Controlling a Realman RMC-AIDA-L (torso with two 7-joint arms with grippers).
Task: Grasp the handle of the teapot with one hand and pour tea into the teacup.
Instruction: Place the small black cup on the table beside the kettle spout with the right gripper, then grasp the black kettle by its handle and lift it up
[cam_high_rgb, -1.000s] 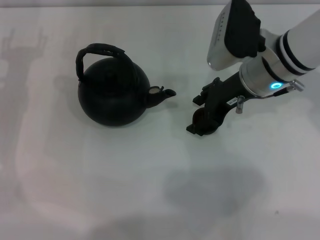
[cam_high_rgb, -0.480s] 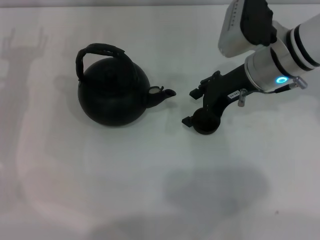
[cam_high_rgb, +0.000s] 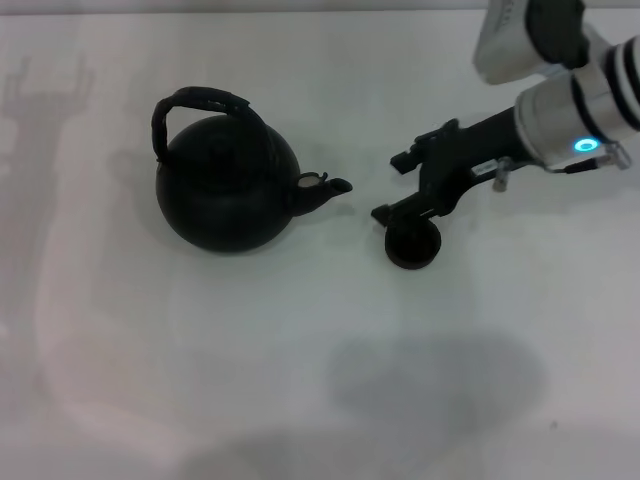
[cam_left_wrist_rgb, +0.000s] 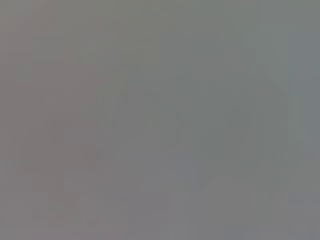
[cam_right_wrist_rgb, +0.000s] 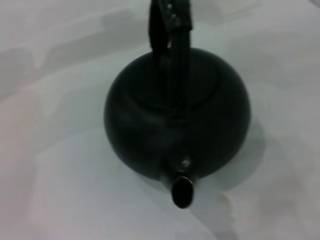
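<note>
We see 1 teapot (cam_high_rgb: 228, 190) and 1 teacup (cam_high_rgb: 411, 244) on the tabletop (cam_high_rgb: 300, 380); the right end effector (cam_high_rgb: 392, 187), spread, hovers beside the teacup.

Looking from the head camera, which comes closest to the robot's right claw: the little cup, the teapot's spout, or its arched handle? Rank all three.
1. The teacup, just below the right gripper.
2. The spout, pointing toward the robot's right.
3. The handle, farthest left, arching over the teapot.
</note>
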